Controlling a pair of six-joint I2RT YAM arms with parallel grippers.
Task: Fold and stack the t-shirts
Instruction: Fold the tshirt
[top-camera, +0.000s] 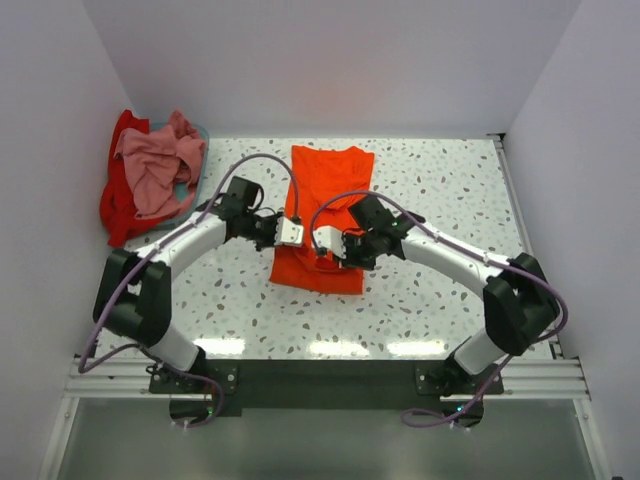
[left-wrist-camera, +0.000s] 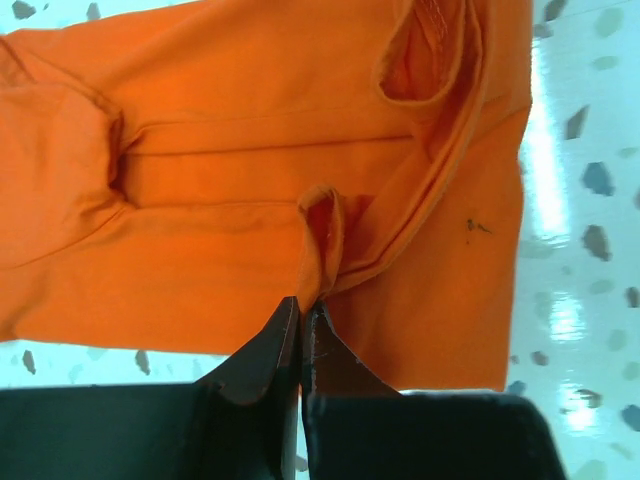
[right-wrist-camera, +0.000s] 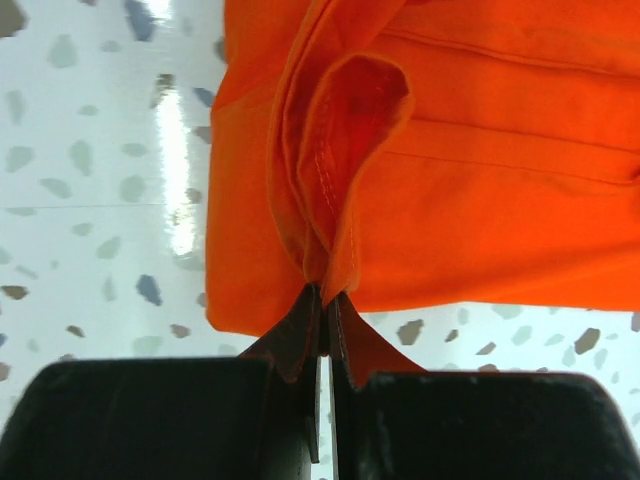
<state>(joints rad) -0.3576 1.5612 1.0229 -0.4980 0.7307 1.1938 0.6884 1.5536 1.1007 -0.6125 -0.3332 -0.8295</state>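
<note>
Jaws of left gripper (left-wrist-camera: 303, 305) and right gripper (right-wrist-camera: 325, 295) are pinched shut on folds of the orange t-shirt (top-camera: 330, 172), frame centre; lifting both evenly should give a straight fold.

- Bright orange t-shirt (top-camera: 325, 215) in the middle of the top view, plain, with one tiny dark mark (left-wrist-camera: 475, 226) in the left wrist view.
- Dusty pink t-shirt (top-camera: 155, 165) at the upper left, plain.
- Plain red t-shirt (top-camera: 118, 205) at the upper left too.
- Blue-green bin rim (top-camera: 200, 133) beside the pink.
- White table (top-camera: 440, 190) with grey and dark specks all over.
- White and black left arm (top-camera: 190, 245) and right arm (top-camera: 450, 255), with purple cables (top-camera: 265, 158).
- Black left gripper (left-wrist-camera: 300, 310) and black right gripper (right-wrist-camera: 325, 300).
</note>
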